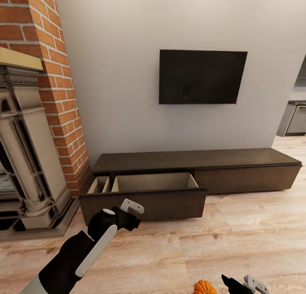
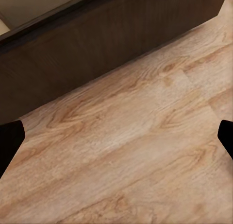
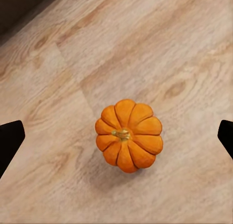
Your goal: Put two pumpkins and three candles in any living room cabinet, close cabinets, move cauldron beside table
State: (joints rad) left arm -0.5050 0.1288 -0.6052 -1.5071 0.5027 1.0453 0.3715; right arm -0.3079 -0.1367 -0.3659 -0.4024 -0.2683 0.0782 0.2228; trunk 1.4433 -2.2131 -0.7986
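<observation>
Nearest, a small orange pumpkin sits upright on the wood floor, stem up, between the right gripper's spread fingers. The left gripper, fingers wide apart, hangs over bare planks. Beyond, the long dark cabinet runs along the wall, its left drawer pulled open.

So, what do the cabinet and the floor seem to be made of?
The cabinet looks like dark brown wood with a matte finish; faint grain shows on its fronts. The floor looks like light wood planks or laminate, with clear grain, knots and a slight sheen.
</observation>
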